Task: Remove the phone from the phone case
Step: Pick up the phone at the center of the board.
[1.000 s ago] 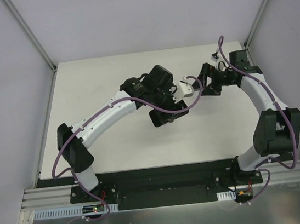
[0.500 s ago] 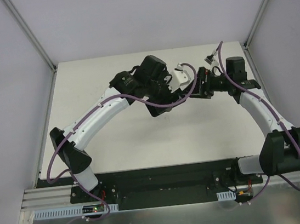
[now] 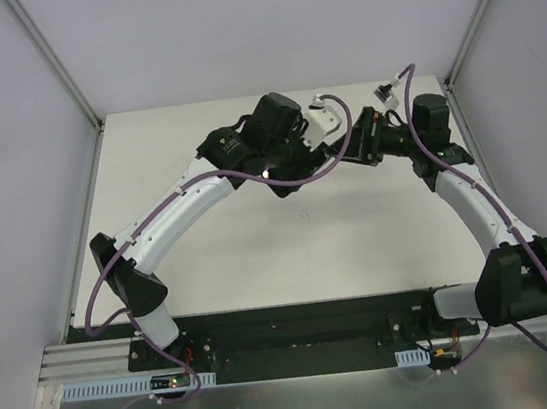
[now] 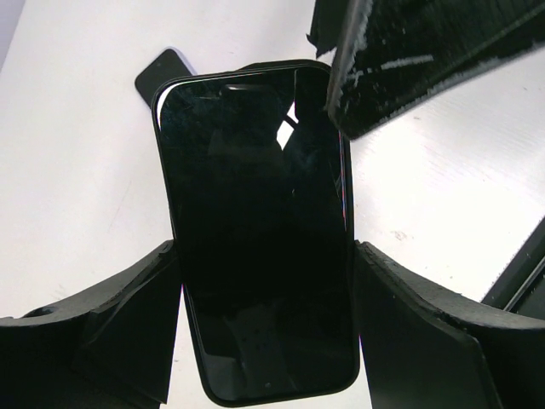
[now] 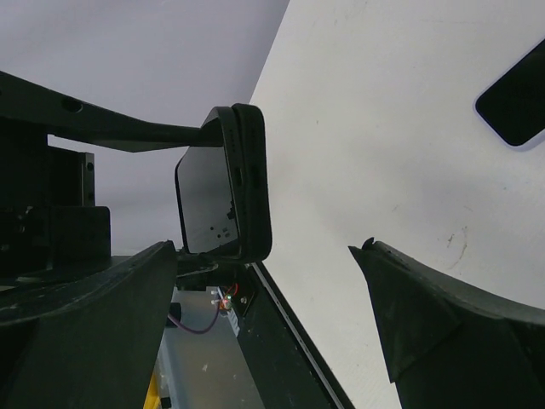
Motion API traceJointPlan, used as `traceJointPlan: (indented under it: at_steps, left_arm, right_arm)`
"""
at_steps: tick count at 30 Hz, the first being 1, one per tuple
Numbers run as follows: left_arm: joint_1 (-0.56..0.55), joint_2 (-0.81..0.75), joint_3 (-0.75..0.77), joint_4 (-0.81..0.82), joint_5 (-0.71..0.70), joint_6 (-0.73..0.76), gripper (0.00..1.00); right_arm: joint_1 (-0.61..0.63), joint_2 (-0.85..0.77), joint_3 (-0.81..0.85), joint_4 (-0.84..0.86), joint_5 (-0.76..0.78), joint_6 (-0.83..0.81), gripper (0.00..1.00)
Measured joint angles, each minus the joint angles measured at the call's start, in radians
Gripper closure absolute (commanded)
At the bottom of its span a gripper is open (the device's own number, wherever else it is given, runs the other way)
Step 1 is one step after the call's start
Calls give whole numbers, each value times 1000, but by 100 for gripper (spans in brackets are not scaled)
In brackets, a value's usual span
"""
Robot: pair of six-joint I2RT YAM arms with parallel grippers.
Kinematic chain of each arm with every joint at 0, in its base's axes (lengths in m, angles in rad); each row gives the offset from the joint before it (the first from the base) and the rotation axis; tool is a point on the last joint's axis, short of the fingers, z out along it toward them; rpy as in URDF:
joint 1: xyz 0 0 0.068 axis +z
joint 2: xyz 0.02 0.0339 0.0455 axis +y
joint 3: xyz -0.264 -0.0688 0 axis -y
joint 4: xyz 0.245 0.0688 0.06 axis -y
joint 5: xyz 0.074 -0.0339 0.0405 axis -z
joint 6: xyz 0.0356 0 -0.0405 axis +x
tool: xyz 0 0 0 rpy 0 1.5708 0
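The phone [image 4: 255, 213] was off the surface [image 5: 409, 128], held in the air above its middle. The left tool [image 4: 266, 281] was clamped on the phone's two long sides, low on the body, with the dark screen facing that wrist's camera. Edge-on from the right wrist, a thicker dark band ran behind the screen. I took this for the phone case [image 5: 254, 183], still on the phone, though the frames did not settle it.

The right tool [image 5: 268, 264] stood with its fingers wide apart and nothing between them. One finger [image 4: 409, 60] was close by the phone's upper corner; whether it touched could not be told.

A second flat dark object [image 5: 515, 102] lay on the surface beyond the phone. It might have been another handset or a shell, and I could not tell which.

By my reading, lifting and presenting the phone was done. The separation itself was not: the right tool had yet to take hold of the free end so that case and phone could be worked apart.
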Motion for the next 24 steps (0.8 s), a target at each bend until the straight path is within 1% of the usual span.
traceJointPlan:
  at_steps: [8, 15, 24]
  left_arm:
    - [6, 21, 17, 35, -67, -72, 100]
    - [6, 58, 49, 48, -104, -138, 100]
    - [6, 78, 76, 55, -108, -188, 100]
  right_arm:
    - [63, 0, -2, 89, 71, 73, 2]
    - [114, 6, -2, 130, 121, 96, 4]
    - [124, 68, -2, 145, 151, 111, 6]
